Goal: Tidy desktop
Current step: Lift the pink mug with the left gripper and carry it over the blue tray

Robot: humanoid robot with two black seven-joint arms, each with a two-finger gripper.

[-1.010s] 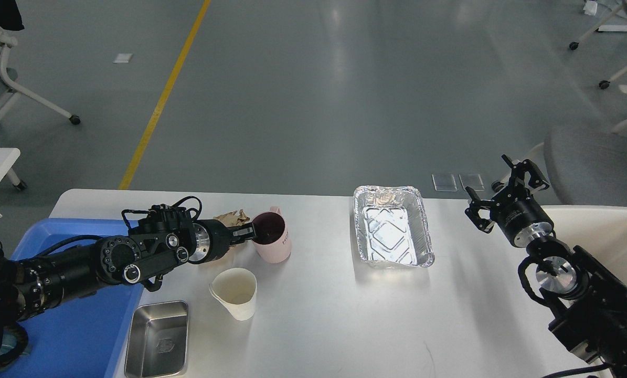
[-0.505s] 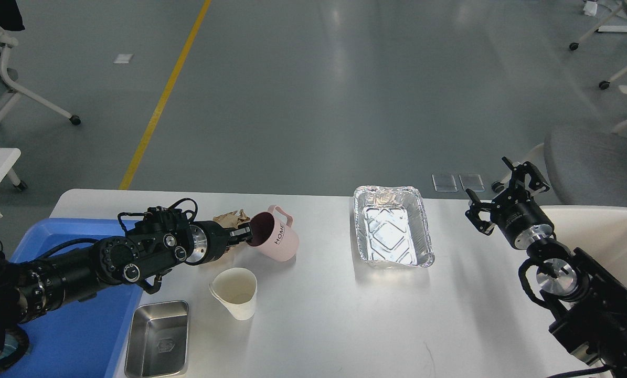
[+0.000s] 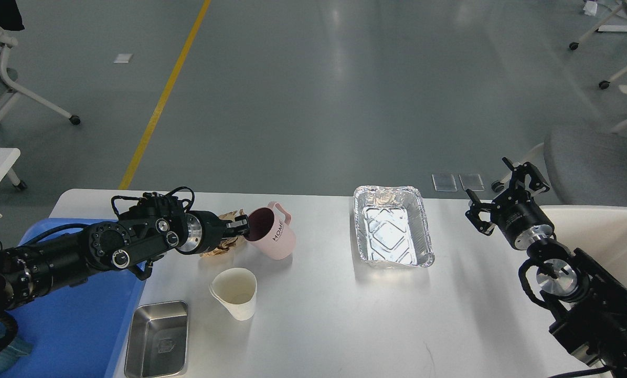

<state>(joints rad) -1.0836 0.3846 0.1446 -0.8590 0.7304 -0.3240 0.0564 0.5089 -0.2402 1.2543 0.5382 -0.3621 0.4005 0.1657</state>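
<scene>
Desktop: white, filling the lower part of the head view, its far edge met by grey floor.

Pink mug is seen at the left rear of the desktop, tipped with its dark mouth turned toward the left arm, handle up, "HOME" printed on its side. Its rim is pinched by the left gripper, jaws clamped on the mug's lip. Crumpled brown paper lies just behind and below the gripper, partly hidden.

A white paper cup is noted near the mug, on the near side. A small steel pan sits at the front left, beside a blue tray.

A foil tray is placed right of centre, well apart from the mug.

Right gripper is held over the desktop's right edge; jaws appear spread, nothing between them, though the fingers are small here. An off-white bin is seen beyond the arm.
</scene>
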